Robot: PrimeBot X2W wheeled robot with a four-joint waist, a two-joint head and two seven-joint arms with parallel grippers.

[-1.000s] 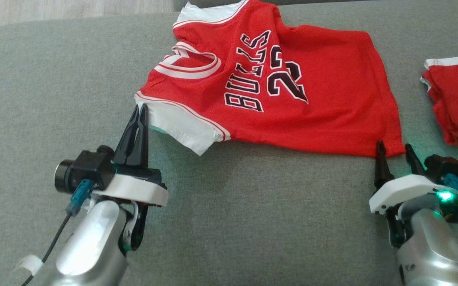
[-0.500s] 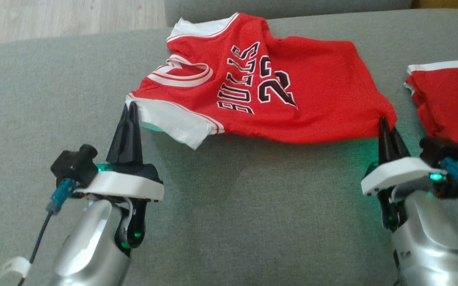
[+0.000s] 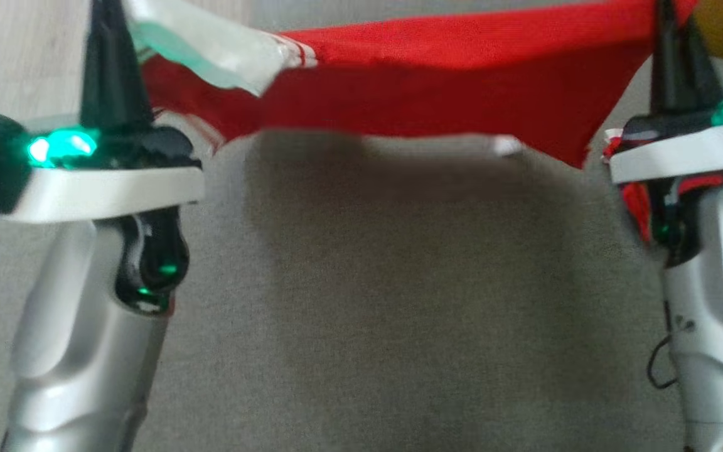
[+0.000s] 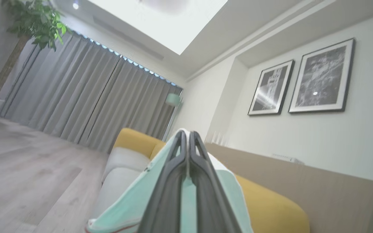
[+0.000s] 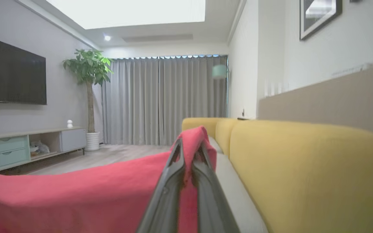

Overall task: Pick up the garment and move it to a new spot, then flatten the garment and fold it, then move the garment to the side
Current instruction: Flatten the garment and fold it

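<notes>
Grey sofa cushion (image 3: 399,326) lies under the red jersey (image 3: 437,94), which hangs stretched in the air before you: your left fingers (image 3: 107,69) are pinched closed on its white sleeve (image 3: 211,50), your right fingers (image 3: 675,69) on a red corner.

Matt cloth garment (image 3: 430,107), perhaps mesh
</notes>
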